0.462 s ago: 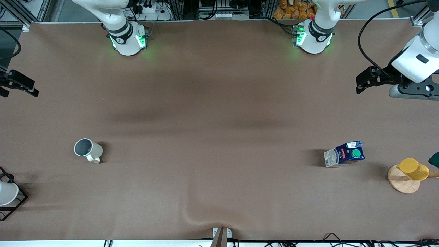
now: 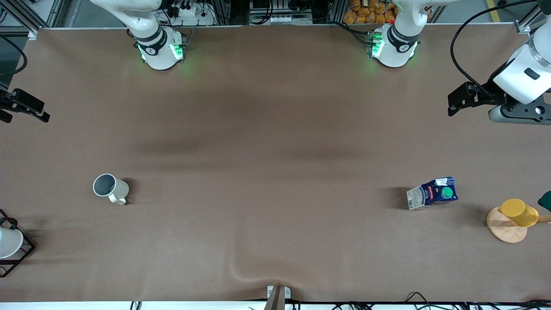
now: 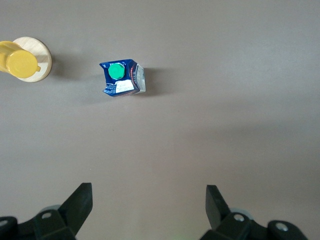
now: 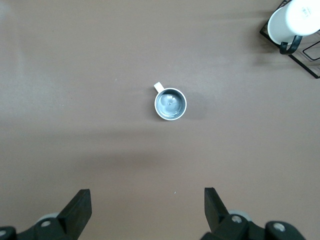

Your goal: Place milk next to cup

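Black and spread wide, the left claw (image 3: 148, 210) hangs empty high over the left arm's end of the table (image 2: 275, 129), its two fingers well apart with bare brown cloth between them. Out from it, nearer the front camera, stands the milk (image 2: 431, 193), a small dark blue carton with a green cap, upright as far as I can judge and touched by nothing. Just past the carton toward the table's edge sits a yellow cup (image 2: 518, 212) on a wooden disc (image 2: 506, 225).

The right claw (image 4: 147, 210) is likewise released and holds nothing, waiting high over the right arm's end. Below it the cream cup (image 2: 110, 188) stands upright, grey inside, handle turned toward the front camera. A white cup (image 2: 8, 242) in a black wire rack (image 2: 19, 254) sits close to that corner.

Milk and cup are well apart, nearly the whole table between them, so nothing has started. What worries me: the carton is narrow and tall, and a descent slightly off-centre could tip it before the fingers close. The carry is long too; a loose pinch might let it slip, or setting it down too close could knock the cup.
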`<act>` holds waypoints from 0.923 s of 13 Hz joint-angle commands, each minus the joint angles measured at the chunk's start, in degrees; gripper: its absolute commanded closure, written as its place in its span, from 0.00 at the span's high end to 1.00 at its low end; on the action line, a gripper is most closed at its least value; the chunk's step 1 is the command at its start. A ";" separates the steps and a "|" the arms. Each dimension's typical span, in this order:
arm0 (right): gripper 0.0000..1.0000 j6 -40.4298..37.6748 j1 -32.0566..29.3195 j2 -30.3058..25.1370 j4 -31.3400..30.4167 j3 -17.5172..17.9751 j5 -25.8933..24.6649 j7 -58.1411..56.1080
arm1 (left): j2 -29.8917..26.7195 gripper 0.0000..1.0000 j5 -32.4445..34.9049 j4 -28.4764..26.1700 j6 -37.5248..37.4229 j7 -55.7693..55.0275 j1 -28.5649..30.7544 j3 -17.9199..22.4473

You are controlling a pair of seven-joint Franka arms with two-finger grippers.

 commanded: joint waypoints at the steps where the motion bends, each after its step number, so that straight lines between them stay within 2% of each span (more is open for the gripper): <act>1: 1.00 -0.37 -0.42 0.68 1.49 0.25 0.95 -0.26 | -0.21 1.00 -1.16 0.88 -1.43 0.05 0.40 -0.01; 12: 1.00 -0.37 -0.51 0.76 1.57 0.25 0.95 -0.26 | 0.05 1.00 -1.16 0.61 -1.44 -1.09 0.49 -0.01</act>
